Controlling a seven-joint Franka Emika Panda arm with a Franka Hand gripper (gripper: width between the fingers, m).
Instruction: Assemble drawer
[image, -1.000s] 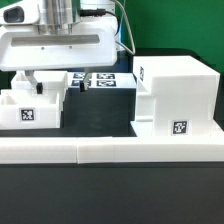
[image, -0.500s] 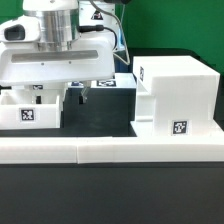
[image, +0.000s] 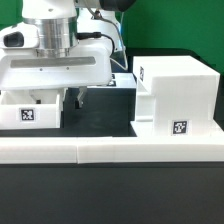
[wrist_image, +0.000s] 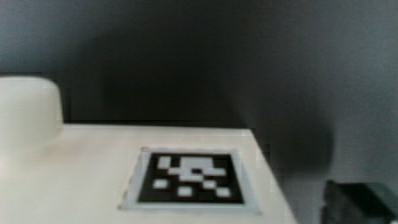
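Note:
The tall white box casing (image: 175, 92) stands at the exterior view's right, with a tag on its front. One white tray (image: 25, 112) with a tag sits at the left. My gripper (image: 58, 100) hangs low over the tray's right end. Its dark fingers (image: 78, 98) are spread apart and hold nothing. The wrist view shows a white tagged surface (wrist_image: 187, 178) close below, a rounded white part (wrist_image: 25, 105) beside it, and one dark finger (wrist_image: 365, 205) at the edge. The second tray is partly in view behind the first.
The long low white wall (image: 110, 150) runs along the front, between the camera and the parts. The marker board (image: 122, 82) is almost hidden behind the hand. Dark table shows between tray and casing.
The hand has come down over the tray and now covers most of the marker board. The tray and casing have not moved.

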